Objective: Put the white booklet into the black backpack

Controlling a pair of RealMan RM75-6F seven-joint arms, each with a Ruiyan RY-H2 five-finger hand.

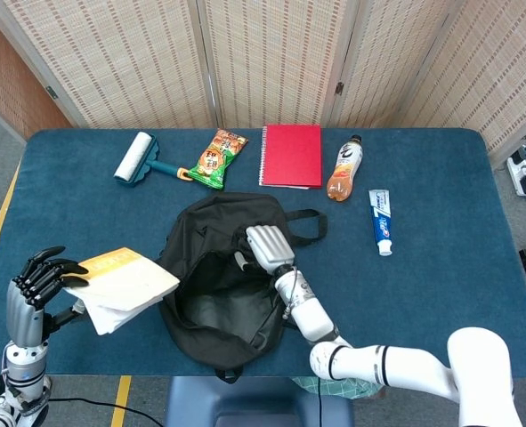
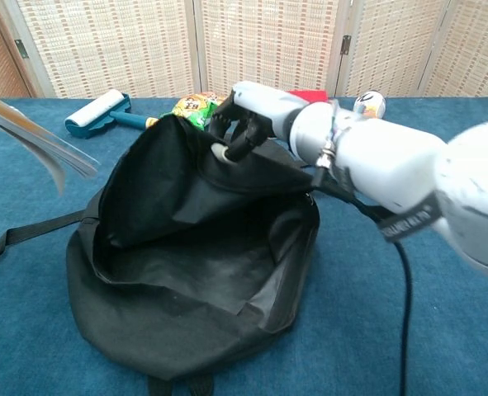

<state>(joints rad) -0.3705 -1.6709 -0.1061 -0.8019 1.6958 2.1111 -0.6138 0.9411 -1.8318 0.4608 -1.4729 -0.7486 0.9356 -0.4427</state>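
Note:
The black backpack (image 1: 216, 302) (image 2: 186, 280) lies in the middle of the blue table, its mouth held wide so the dark inside shows. My right hand (image 1: 264, 246) (image 2: 252, 115) grips the upper flap and holds it lifted. My left hand (image 1: 38, 280) holds the white booklet (image 1: 125, 277) by its left edge, above the table just left of the bag's opening. In the chest view only the booklet's edge (image 2: 29, 136) shows at the far left; the left hand itself is out of that frame.
Along the far side lie a lint roller (image 1: 136, 159), a snack packet (image 1: 217, 158), a red notebook (image 1: 291, 155), an orange drink bottle (image 1: 343, 168) and a toothpaste tube (image 1: 380, 221). A backpack strap (image 2: 25, 231) trails left over the table.

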